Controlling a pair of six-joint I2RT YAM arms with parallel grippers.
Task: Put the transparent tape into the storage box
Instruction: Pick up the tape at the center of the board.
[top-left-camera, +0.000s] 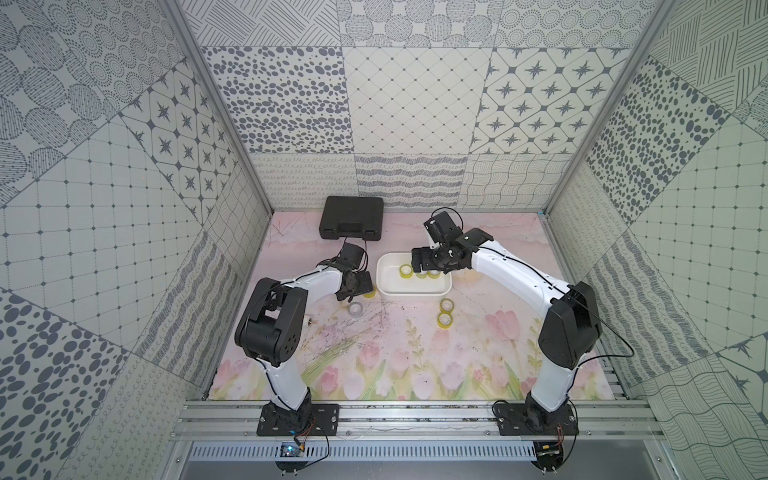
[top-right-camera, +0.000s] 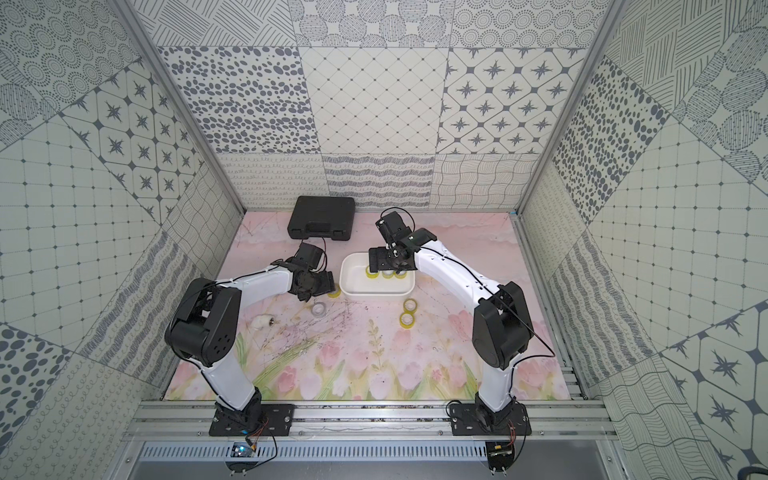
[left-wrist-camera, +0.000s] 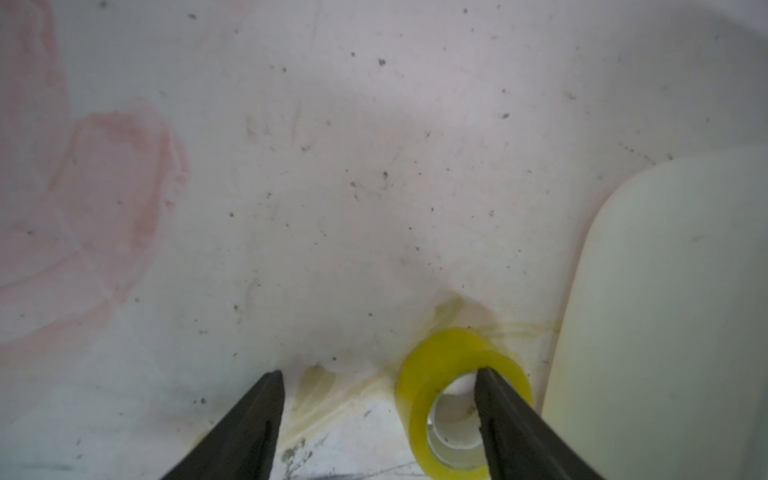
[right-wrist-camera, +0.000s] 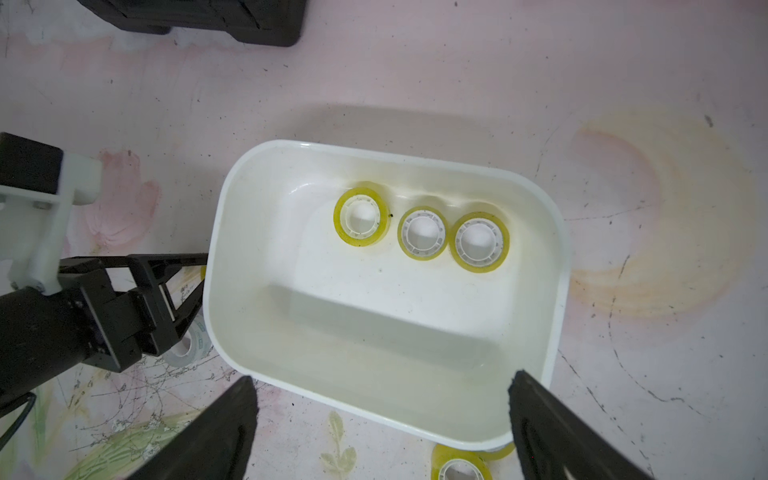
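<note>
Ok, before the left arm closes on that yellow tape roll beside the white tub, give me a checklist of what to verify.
1. Left gripper open at the yellow roll: ok; one jaw over its hole, the other outside.
2. Roll gripped: not ok; jaws not yet shut.
3. Roll clear of the storage box wall: cannot tell; they sit very close.
4. Right gripper open and empty above the box: ok.
5. Room in the box: ok; three rolls lie flat along one wall.
6. All tape boxed: not ok; a grey roll and three yellow rolls lie outside.
</note>
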